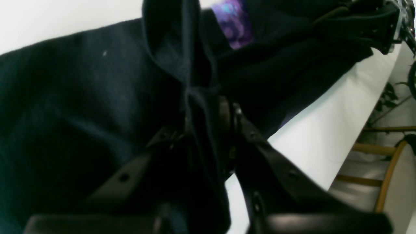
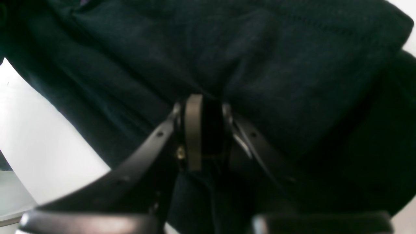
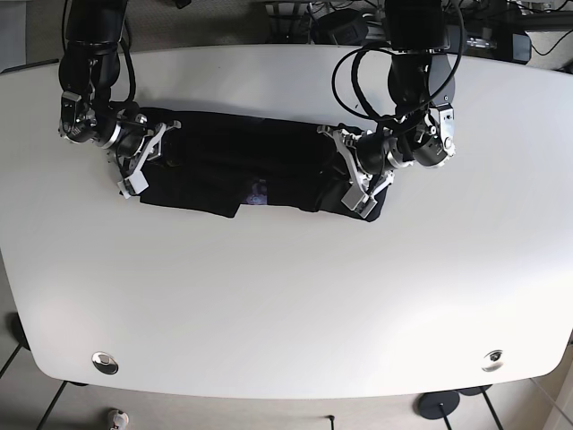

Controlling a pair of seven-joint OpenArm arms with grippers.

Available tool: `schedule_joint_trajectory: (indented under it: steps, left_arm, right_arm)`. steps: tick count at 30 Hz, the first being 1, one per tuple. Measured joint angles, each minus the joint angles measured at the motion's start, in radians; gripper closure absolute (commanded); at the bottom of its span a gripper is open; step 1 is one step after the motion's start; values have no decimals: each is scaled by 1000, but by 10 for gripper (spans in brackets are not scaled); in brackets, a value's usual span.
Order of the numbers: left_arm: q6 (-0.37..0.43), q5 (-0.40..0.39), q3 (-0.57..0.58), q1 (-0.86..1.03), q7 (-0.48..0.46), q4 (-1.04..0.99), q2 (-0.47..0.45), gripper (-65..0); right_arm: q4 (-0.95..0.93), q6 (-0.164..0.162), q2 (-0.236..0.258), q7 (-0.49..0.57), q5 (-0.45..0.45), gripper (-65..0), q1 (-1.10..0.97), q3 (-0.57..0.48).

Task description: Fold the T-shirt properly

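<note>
The T-shirt (image 3: 246,175) is black and lies across the far half of the white bench (image 3: 295,305) as a long, narrow band, already doubled over lengthwise. A small purple patch of print (image 3: 258,190) peeks out at its near edge around the middle. The cloth is bunched and creased at both ends and does not lie flat there.

The left end effector (image 3: 365,177) sits at the band's end on the right of the base view. Its wrist view shows the jaws closed on a gathered ridge of black fabric, pinched and pulled up between them. The right end effector (image 3: 141,159) is at the opposite end. In its wrist view the jaws stand close together with dark cloth pressed up around and between them, so it looks clamped on the shirt too, though the fabric's darkness makes the contact hard to read exactly.

By my judgement the sleeves and sides have been turned in, and the step in hand is laying down a flap: the left end effector is just letting go of it on the right part of the band. The next move calls for opening both grippers, letting go of the cloth with the band still at its full length, and keeping the edges lined up so the layers do not slide or bunch.
</note>
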Motion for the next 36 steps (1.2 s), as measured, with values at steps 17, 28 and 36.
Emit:
schedule_joint_trajectory:
  steps: [17,28,36]
  left_arm:
    - [394,-11,353,-136,-9,18,9,-375]
    - [401,-13,142,-126,-19,126,-66,-271]
    - [109,-7,-21,-45,-31,15,-159,-47]
  right_arm:
    - [0,0,0,0,0,-81,1,-1]
    - [131,-8,2,-19,201,-90,-3,101]
    - [130,-4,-3,-193,448,-522,28,399]
